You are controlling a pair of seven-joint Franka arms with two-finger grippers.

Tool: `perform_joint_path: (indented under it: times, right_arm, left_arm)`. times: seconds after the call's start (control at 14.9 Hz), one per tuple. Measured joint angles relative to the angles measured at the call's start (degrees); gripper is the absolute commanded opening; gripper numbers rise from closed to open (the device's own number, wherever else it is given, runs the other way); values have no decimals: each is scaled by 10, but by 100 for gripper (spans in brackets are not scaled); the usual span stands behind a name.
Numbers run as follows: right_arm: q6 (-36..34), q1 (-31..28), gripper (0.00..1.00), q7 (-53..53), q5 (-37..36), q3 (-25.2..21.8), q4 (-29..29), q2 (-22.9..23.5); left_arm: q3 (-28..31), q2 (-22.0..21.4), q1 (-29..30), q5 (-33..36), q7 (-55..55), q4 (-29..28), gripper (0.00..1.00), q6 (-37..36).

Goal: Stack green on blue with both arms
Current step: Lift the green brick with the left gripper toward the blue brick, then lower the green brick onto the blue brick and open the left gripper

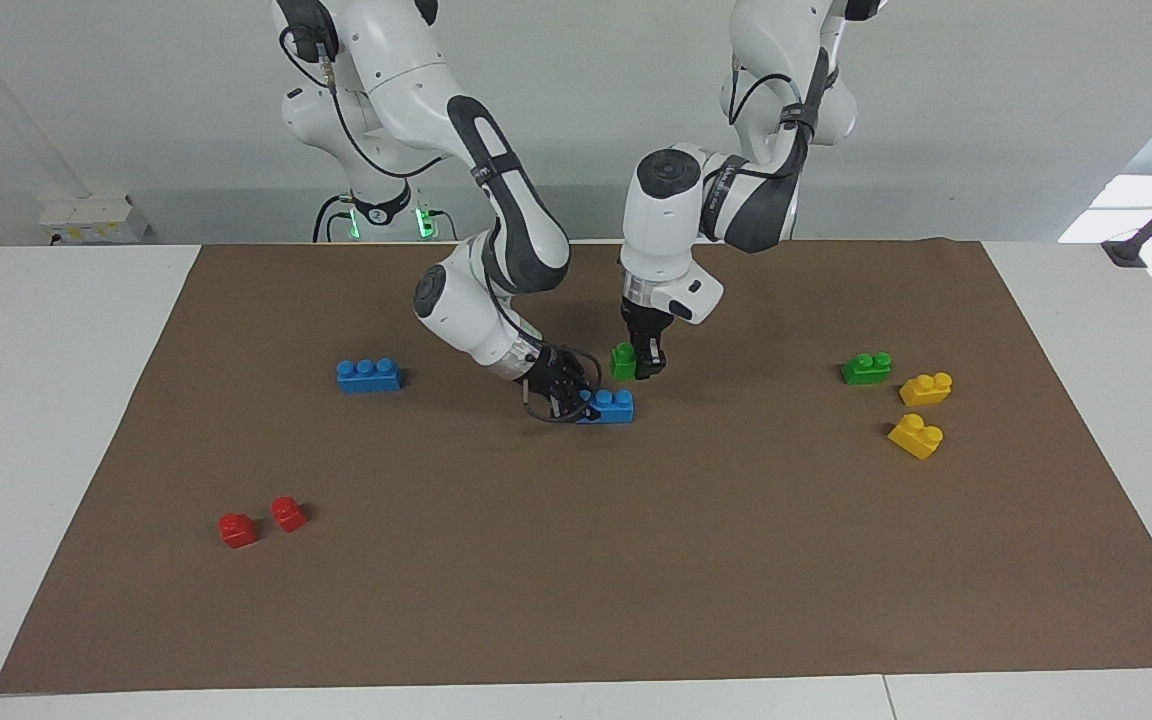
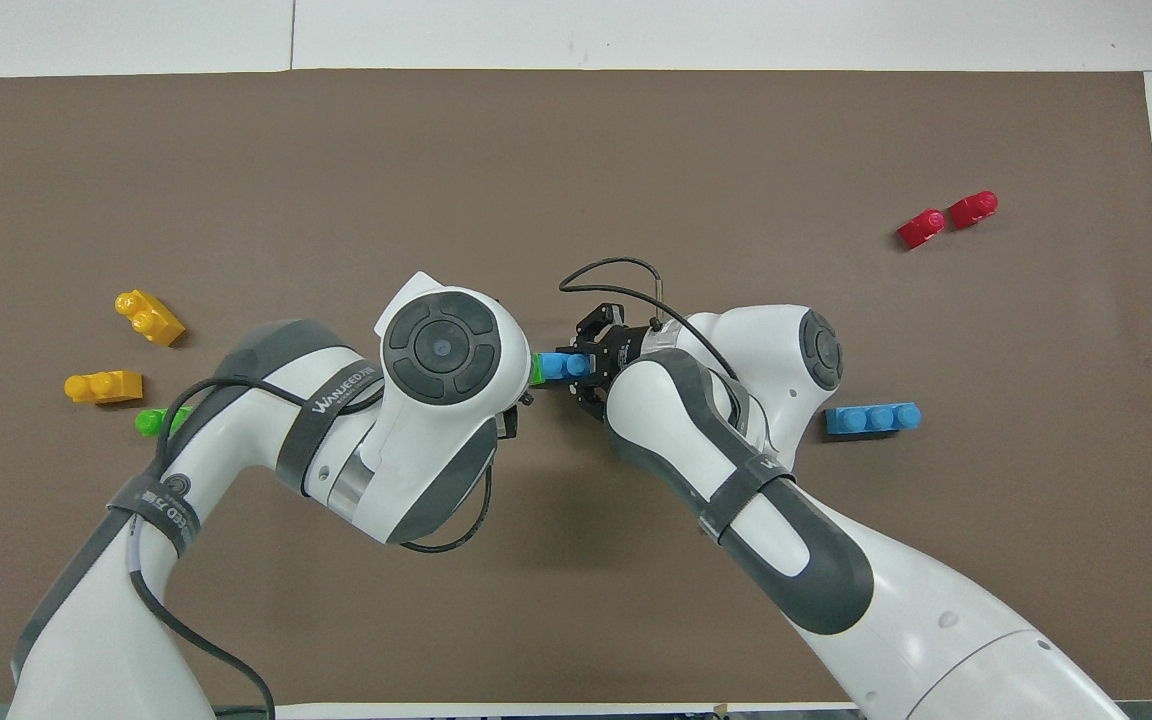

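At the centre of the facing view the left gripper [image 1: 642,366] hung well above the counter [image 1: 496,560], its jaws closed on a green brick [image 1: 623,360] that stuck out sideways, carried slightly above and beside the blue brick [image 1: 612,405]. The right gripper [image 1: 564,397] came in low and tilted at the end of that blue brick toward the right arm; its jaws appeared to be closed on that end, though the overlap made this hard to confirm. In the overhead view only a sliver of green [image 2: 537,368] showed past the left arm's wrist, touching the visible end of the blue brick [image 2: 567,365], with the right gripper [image 2: 591,372] at its other end. A second blue brick [image 1: 368,375] lay at the left of centre, a second green brick [image 1: 866,368] and two yellow bricks [image 1: 921,412] at the right, and two red bricks [image 1: 261,522] at the lower left. The step in hand seemed to be seating green on blue. Doing it well probably called for the right gripper to keep the blue brick flat and steady while the left squared the green brick over the free studs, then pressed straight down, and released only once it sat level.
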Motion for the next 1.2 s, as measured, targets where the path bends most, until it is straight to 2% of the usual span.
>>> perform_joint_path:
  times: [0.4, 1.2]
  right_arm:
    - [0, 0, 0, 0, 0, 0, 0, 0]
    - [0, 0, 0, 0, 0, 0, 0, 0]
  left_arm:
    - [0, 42, -18, 30, -40, 3, 0, 32]
    - [2, 47, -18, 36, -42, 5, 0, 50]
